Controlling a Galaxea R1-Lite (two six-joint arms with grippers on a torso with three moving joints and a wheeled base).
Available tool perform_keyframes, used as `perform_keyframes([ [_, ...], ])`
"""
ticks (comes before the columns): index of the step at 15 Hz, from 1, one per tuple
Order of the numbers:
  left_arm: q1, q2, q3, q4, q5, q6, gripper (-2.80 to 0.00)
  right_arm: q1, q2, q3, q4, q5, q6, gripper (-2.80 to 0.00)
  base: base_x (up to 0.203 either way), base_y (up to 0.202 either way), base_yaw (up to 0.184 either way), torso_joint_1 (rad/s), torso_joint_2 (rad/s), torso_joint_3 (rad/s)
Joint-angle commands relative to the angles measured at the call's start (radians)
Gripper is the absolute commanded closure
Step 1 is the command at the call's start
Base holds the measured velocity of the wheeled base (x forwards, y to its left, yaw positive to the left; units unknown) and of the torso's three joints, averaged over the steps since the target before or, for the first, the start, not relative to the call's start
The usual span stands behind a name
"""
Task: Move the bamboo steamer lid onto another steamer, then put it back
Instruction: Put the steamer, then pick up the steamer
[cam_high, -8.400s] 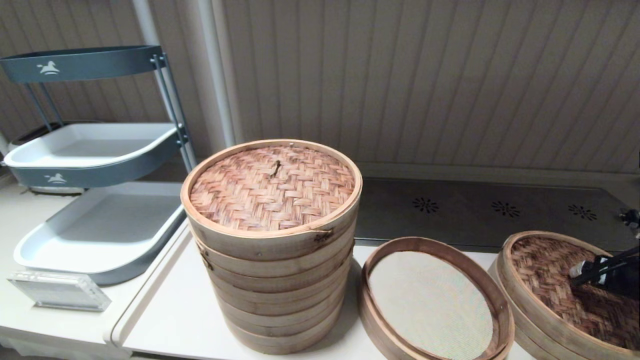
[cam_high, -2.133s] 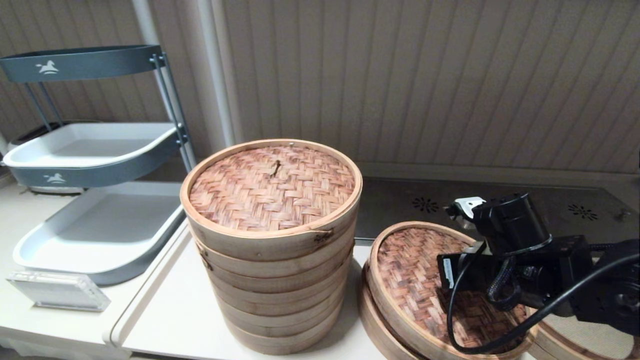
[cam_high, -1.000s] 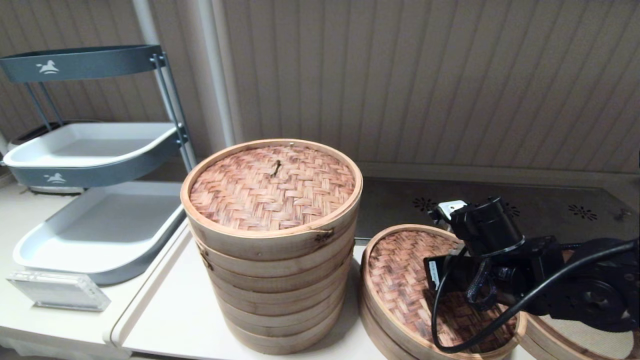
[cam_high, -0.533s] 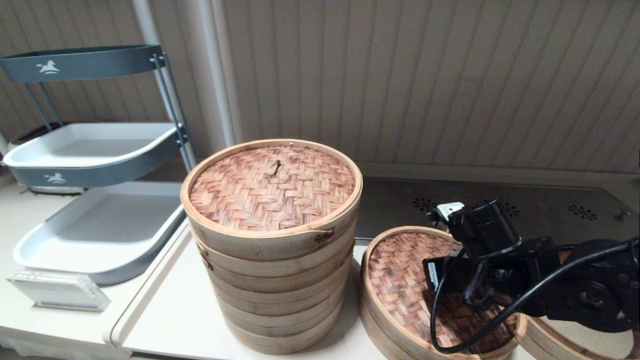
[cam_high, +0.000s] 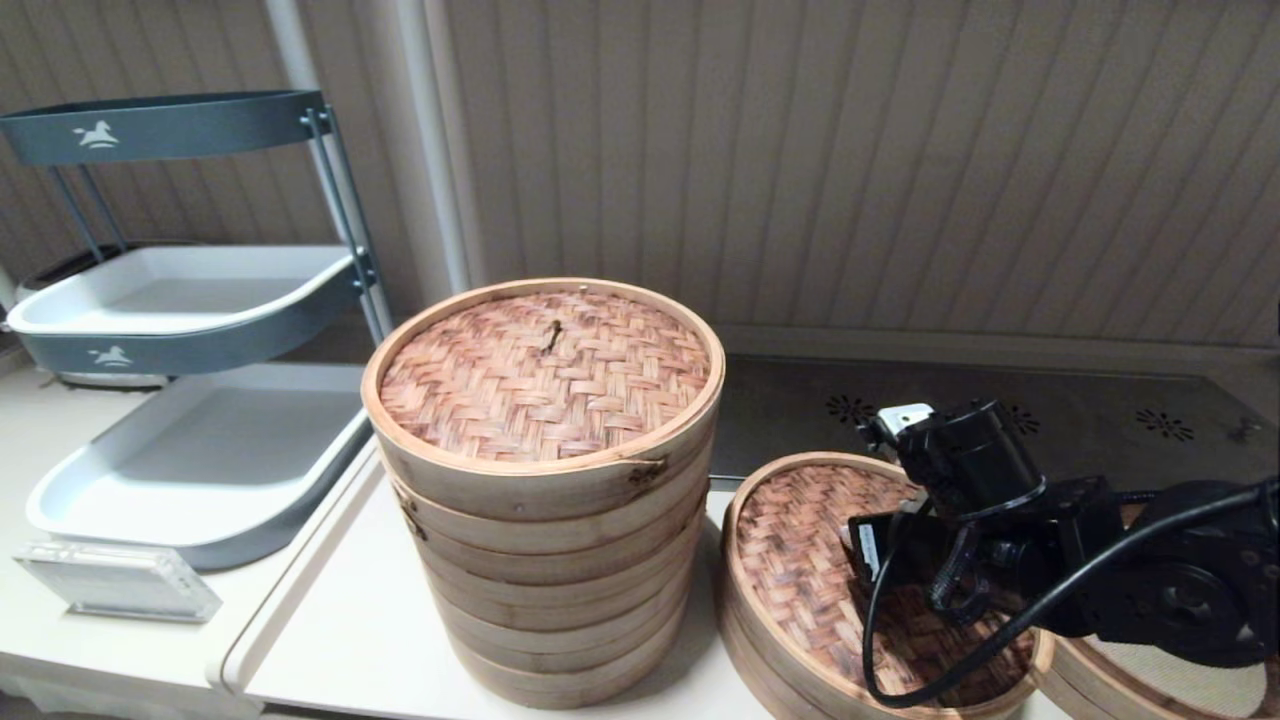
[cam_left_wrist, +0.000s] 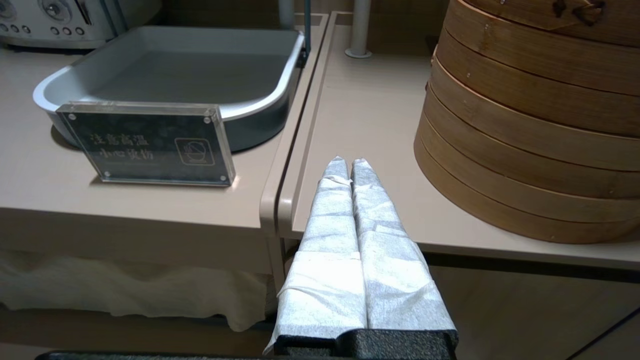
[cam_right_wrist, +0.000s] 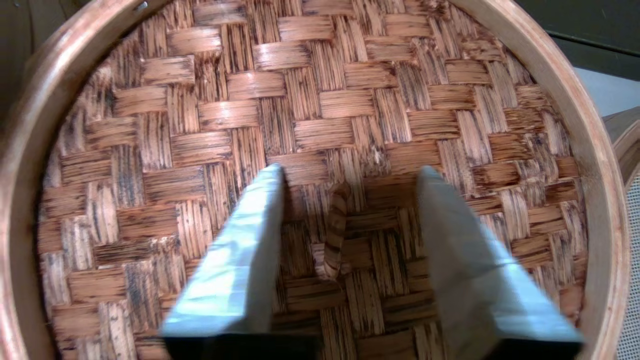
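The bamboo steamer lid (cam_high: 800, 560), dark brown weave in a pale band, lies flat on the low steamer (cam_high: 735, 640) to the right of the tall stack, hiding its liner. My right gripper (cam_right_wrist: 351, 170) hovers open just over the lid (cam_right_wrist: 320, 110), a finger on each side of the centre knot (cam_right_wrist: 334, 230), touching nothing. In the head view its fingers are hidden under the black wrist (cam_high: 1000, 530). My left gripper (cam_left_wrist: 348, 161) is shut and empty, parked low at the table's front edge.
The tall stack (cam_high: 545, 480) with its lighter lid stands left of the low steamer. A second low steamer (cam_high: 1090, 690) with bare cream liner sits at the far right. On the left are grey rack trays (cam_high: 200, 460) and an acrylic sign (cam_left_wrist: 145, 142).
The lid has gone from the far-right steamer to the middle low one, where it lies flat. My right arm came left with it and has barely moved lately.
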Motion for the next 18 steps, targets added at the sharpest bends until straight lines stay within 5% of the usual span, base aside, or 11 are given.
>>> perform_keyframes([
  [1,0.000,0.001,0.003,0.001,0.001,0.000,0.00,-0.002,-0.027,-0.004,-0.002,-0.003,0.001,-2.80,0.000,0.000,0.000,0.000,0.00,0.000],
  [7,0.000,0.001,0.003,0.001,0.001,0.000,0.00,-0.022,-0.268,0.012,0.028,-0.011,-0.012,-2.80,0.000,0.000,0.000,0.000,0.00,0.000],
  [8,0.000,0.001,0.003,-0.001,0.001,0.000,0.00,-0.025,-0.321,0.019,0.051,-0.017,-0.014,0.00,0.000,0.000,0.000,0.000,0.00,0.000],
  [18,0.000,0.001,0.003,0.001,0.001,0.000,0.00,-0.117,-1.034,0.056,0.572,-0.062,-0.016,0.00,0.000,0.000,0.000,0.000,0.00,0.000],
])
